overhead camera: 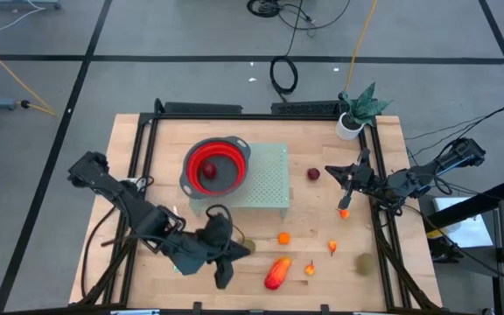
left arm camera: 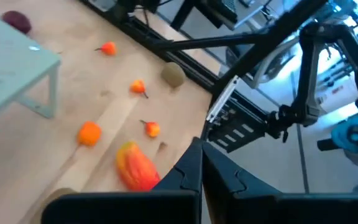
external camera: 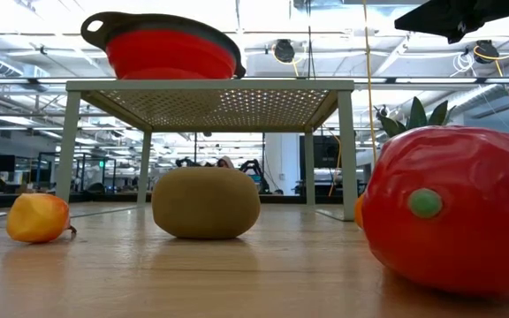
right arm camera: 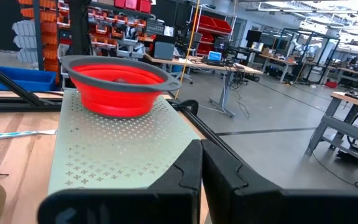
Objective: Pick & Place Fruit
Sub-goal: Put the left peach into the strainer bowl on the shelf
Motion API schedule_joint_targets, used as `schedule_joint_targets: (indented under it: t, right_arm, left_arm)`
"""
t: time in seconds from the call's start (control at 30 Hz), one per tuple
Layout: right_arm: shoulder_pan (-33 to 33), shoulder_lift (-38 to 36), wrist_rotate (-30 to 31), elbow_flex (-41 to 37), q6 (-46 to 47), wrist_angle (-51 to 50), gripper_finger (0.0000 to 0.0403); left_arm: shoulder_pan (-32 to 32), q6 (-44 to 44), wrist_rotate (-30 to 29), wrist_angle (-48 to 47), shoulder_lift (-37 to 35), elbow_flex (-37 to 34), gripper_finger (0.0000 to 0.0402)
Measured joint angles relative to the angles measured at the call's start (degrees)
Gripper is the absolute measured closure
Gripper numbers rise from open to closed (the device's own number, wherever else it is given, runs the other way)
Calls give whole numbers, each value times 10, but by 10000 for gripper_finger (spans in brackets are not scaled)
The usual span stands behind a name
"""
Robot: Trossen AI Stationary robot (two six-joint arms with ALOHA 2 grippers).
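High view: wooden table [overhead camera: 147, 149] on grey floor [overhead camera: 59, 87].

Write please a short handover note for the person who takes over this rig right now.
Left gripper: shut, empty, near the table's front edge.
Right gripper: shut, empty, at the right side.
Done: one dark-red fruit lies in the red bowl on the perforated stand.
Left: another dark-red fruit, small orange pieces, the elongated red-orange piece and a brown-green oval lie on the table.
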Motion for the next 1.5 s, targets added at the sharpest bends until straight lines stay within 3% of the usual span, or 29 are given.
schedule_joint_targets:
  t: [0.33,0.67,0.87,1.23,1.5]
  right_arm:
    - [0,0,0,0,0,-15,403]
    - [0,0,0,0,6,-34,403]
    - [0,0,0,0,3,-34,403]
    - [0,0,0,0,2,-34,403]
    - [0,0,0,0,2,-34,403]
  left_arm:
    - [-15,5,0,43,57,0,397]
    - [-15,-60,36,47,118,0,400]
    - [-15,-180,90,16,144,0,400]
    - [-19,-463,200,-173,145,0,400]
    - [-19,-598,211,-266,145,0,398]
